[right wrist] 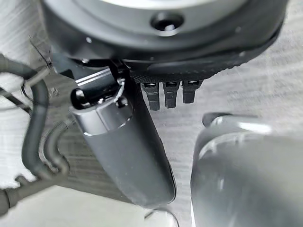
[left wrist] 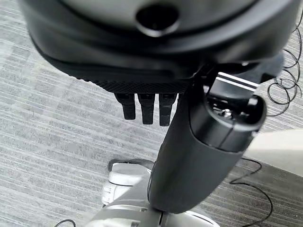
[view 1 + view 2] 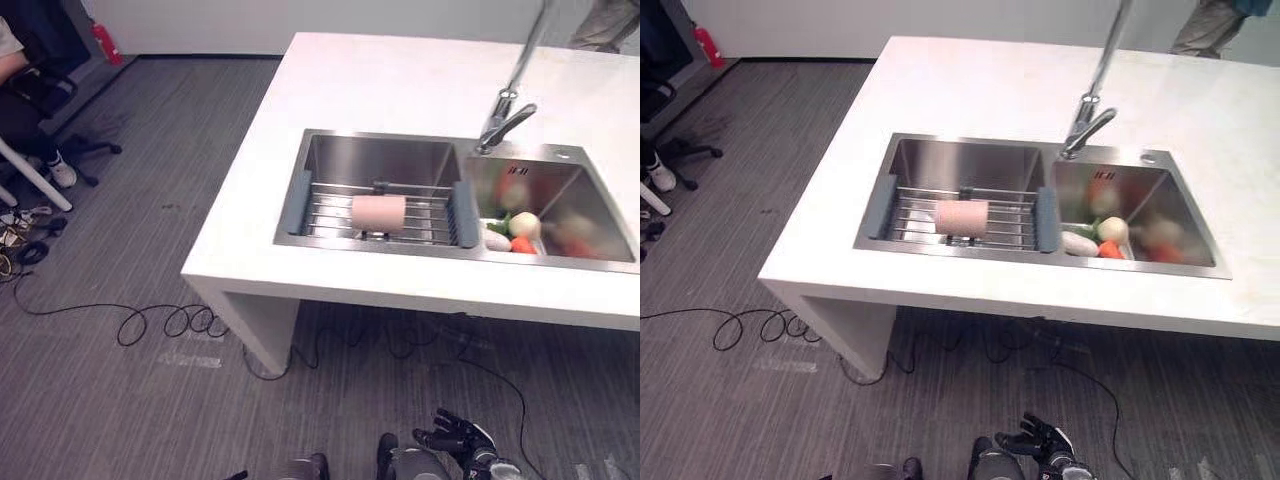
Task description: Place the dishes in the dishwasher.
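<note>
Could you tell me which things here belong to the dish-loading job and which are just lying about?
For the job: pink cup, on its side on the sink rack; right hand, open, empty.
Lying about: vegetables in the other basin; faucet; fire extinguisher by the wall.

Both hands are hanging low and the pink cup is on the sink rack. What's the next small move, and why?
Probably raise the right hand toward the pink cup. The cup lies on its side on the wire rack over the left basin of the sink, untouched. The right hand hangs down near the floor, empty with relaxed fingers, as does the left hand. I see no dishwasher here.
</note>
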Motion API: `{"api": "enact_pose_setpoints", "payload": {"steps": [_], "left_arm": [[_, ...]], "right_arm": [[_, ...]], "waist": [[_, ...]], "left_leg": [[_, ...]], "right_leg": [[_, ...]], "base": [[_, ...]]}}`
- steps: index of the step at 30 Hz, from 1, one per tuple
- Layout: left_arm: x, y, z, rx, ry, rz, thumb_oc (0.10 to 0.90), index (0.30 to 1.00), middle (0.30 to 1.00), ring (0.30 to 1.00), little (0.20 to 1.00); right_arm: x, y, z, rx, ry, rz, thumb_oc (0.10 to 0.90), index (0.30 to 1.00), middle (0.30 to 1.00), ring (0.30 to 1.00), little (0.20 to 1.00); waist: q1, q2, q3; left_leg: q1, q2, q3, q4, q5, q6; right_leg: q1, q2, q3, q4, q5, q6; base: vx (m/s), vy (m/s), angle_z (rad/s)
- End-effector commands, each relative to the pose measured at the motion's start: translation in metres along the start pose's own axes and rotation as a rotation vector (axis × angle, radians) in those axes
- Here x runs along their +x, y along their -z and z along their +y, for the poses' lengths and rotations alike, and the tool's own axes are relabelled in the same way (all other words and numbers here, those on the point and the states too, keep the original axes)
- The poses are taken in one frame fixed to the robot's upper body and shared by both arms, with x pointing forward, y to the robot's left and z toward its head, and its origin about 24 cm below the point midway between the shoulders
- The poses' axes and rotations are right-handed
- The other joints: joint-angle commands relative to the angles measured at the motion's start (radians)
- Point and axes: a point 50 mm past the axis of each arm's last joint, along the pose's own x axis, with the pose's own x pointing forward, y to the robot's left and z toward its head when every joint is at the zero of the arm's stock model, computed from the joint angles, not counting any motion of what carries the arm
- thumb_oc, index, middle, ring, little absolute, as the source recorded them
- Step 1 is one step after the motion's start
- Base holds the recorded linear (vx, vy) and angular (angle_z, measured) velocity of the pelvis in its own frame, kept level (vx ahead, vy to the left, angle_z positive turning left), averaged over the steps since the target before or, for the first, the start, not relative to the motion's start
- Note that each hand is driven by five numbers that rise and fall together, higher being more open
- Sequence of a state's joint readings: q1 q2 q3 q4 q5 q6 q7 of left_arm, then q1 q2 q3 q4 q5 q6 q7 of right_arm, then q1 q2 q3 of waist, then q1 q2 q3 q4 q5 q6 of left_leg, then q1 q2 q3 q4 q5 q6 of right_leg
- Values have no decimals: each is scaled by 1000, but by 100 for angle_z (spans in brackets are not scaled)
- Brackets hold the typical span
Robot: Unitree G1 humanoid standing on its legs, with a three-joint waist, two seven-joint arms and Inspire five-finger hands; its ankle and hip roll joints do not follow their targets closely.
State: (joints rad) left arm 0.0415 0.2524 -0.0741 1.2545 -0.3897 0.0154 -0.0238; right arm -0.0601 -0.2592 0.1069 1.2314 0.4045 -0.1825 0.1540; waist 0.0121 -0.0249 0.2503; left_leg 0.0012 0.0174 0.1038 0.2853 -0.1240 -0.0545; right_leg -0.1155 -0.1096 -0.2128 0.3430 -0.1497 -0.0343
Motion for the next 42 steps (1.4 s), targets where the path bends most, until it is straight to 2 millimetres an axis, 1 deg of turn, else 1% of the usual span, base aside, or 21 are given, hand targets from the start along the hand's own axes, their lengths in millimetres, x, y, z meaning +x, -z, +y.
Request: {"api": "enact_pose_setpoints", "payload": {"steps": [1, 3, 4, 7, 8, 9, 10, 13, 14, 16, 17, 20, 22, 23, 25, 27, 30, 33, 35, 39, 42], "left_arm": [[2, -17, -27, 10, 78, -55, 800, 900, 900, 900, 900], [2, -15, -27, 6, 75, -44, 800, 900, 900, 900, 900], [2, -14, -27, 4, 73, -41, 800, 900, 900, 900, 900], [2, -14, -27, 4, 73, -41, 800, 900, 900, 900, 900], [3, -16, -29, 18, 84, -37, 800, 900, 900, 900, 900], [3, -15, -29, 25, 88, -25, 800, 900, 900, 900, 900], [3, -12, -29, 32, 84, -13, 800, 900, 900, 900, 900], [2, -8, -23, 24, 57, -1, 800, 900, 900, 900, 900], [2, -8, -20, 25, 49, -7, 800, 900, 900, 900, 900], [2, -10, -13, 16, 21, -18, 800, 900, 900, 900, 900], [2, -15, -10, 9, 19, -32, 800, 900, 900, 900, 900], [3, -23, -10, 17, 27, -57, 800, 900, 900, 900, 900], [3, -28, -9, 1, 33, -73, 800, 900, 900, 900, 900], [3, -30, -9, -8, 33, -75, 800, 900, 900, 900, 900], [3, -28, -10, -39, 19, -71, 800, 900, 900, 900, 900], [3, -22, -16, -21, 20, -75, 800, 900, 900, 900, 900], [2, -25, -21, -103, -3, -135, 800, 900, 900, 900, 900], [0, -42, -19, -232, -32, -235, 800, 900, 900, 900, 900], [-3, -59, -11, -304, -61, -335, 800, 900, 900, 900, 900], [-14, -99, 8, -386, -140, -544, 800, 900, 900, 900, 900], [-32, -135, 30, -432, -227, -728, 800, 900, 900, 900, 900]], "right_arm": [[-2, -25, -29, 1, 81, -76, 800, 900, 900, 900, 900], [-3, -22, -32, -4, 85, -58, 800, 900, 900, 900, 900], [-3, -21, -32, -5, 87, -51, 800, 900, 900, 900, 900], [-3, -21, -32, -5, 87, -51, 800, 900, 900, 900, 900], [-6, -8, -36, 23, 109, -8, 800, 900, 900, 900, 900], [-7, -5, -36, 22, 115, -9, 800, 900, 900, 900, 900], [-7, -4, -35, 36, 119, -9, 800, 900, 900, 900, 900], [-4, -8, -29, 80, 114, -28, 800, 900, 900, 900, 900], [-4, -9, -27, 76, 100, -40, 800, 900, 900, 900, 900], [-3, -11, -21, 21, 70, -58, 800, 900, 900, 900, 900], [0, -19, -17, 20, 51, -84, 800, 900, 900, 900, 900], [1, -27, -17, 13, 37, -109, 800, 900, 900, 900, 900], [3, -31, -15, 6, 33, -116, 800, 900, 900, 900, 900], [3, -31, -14, 6, 29, -110, 800, 900, 900, 900, 900], [2, -21, -11, -28, 20, -65, 800, 900, 900, 900, 900], [0, -12, -12, -10, 37, -36, 800, 900, 900, 900, 900], [-1, -8, -15, 18, 57, -24, 800, 900, 900, 900, 900], [-2, -4, -18, 18, 73, -1, 800, 900, 900, 900, 900], [-4, 0, -21, 17, 80, 6, 800, 900, 900, 900, 900], [-8, 3, -30, 29, 105, 8, 800, 900, 900, 900, 900], [-11, 4, -38, 8, 113, 11, 800, 900, 900, 900, 900]], "waist": [[4, 7, 29], [2, 44, 27], [1, 55, 25], [1, 55, 25], [13, 85, 22], [26, 87, 14], [31, 88, 6], [43, 83, -12], [40, 84, -14], [22, 89, -2], [7, 103, 16], [-4, 117, 28], [-19, 122, 32], [-20, 116, 30], [-6, 89, 5], [4, 65, -27], [7, 54, -42], [7, 55, -47], [8, 56, -47], [4, 69, -52], [4, 85, -57]], "left_leg": [[-46, 10, 24, 35, -2, 48], [-92, 11, -15, 15, -27, 41], [-114, 16, -28, 15, -22, 32], [-115, 16, -29, 15, -22, 32], [-253, 31, 13, 15, 54, -12], [-292, 39, 49, 15, 67, -3], [-295, 44, 54, 15, 63, 3], [-272, 23, 26, 15, 32, 34], [-250, 21, 31, 15, 12, 46], [-193, 4, 25, 15, -21, 77], [-156, -2, 5, 15, -44, 99], [-143, 7, -13, 15, -54, 93], [-143, 15, -32, 15, -63, 84], [-146, 19, -27, 15, -62, 79], [-156, 48, 12, 15, -50, 62], [-177, 76, 28, 15, -42, 32], [-194, 99, 31, 15, -28, 7], [-192, 101, 25, 15, -30, -2], [-186, 99, 16, 15, -31, -3], [-178, 94, 5, 15, -35, -8], [-174, 90, -2, 15, -34, -12]], "right_leg": [[86, -25, 14, -43, -27, 90], [88, 9, 9, -43, -35, 95], [88, 19, 7, -43, -39, 96], [88, 19, 7, -43, -39, 96], [115, 29, -9, -43, -79, 105], [132, 30, -10, -43, -97, 107], [138, 27, -10, -43, -105, 109], [169, 24, -22, -43, -111, 117], [187, 28, -43, -43, -103, 116], [203, 27, -74, -16, 11, 138], [98, -8, -72, 102, 40, 146], [57, -34, -67, 49, 47, 145], [23, -64, -32, -43, 112, 161], [12, -65, -17, -43, 90, 164], [11, -80, -25, -43, 38, 174], [26, -74, -36, -43, -4, 173], [26, -77, -40, -43, -28, 165], [34, -76, -40, -43, -36, 161], [42, -78, -43, -43, -37, 159], [55, -83, -45, -43, -47, 154], [64, -88, -47, -43, -56, 154]], "base": [[101, 34, -1], [113, 104, 3], [68, 73, 10], [80, 78, -4], [288, 322, 20], [336, 393, 37], [171, 231, 39], [156, 170, -32], [214, 155, -75], [193, 129, -40], [69, 63, -1], [-1, -67, -4], [11, -178, 13], [62, -288, 11], [102, -374, 0], [118, -363, -21], [40, -146, -7], [48, -56, -3], [47, -21, 0], [39, 24, 0], [27, 60, 2]]}}
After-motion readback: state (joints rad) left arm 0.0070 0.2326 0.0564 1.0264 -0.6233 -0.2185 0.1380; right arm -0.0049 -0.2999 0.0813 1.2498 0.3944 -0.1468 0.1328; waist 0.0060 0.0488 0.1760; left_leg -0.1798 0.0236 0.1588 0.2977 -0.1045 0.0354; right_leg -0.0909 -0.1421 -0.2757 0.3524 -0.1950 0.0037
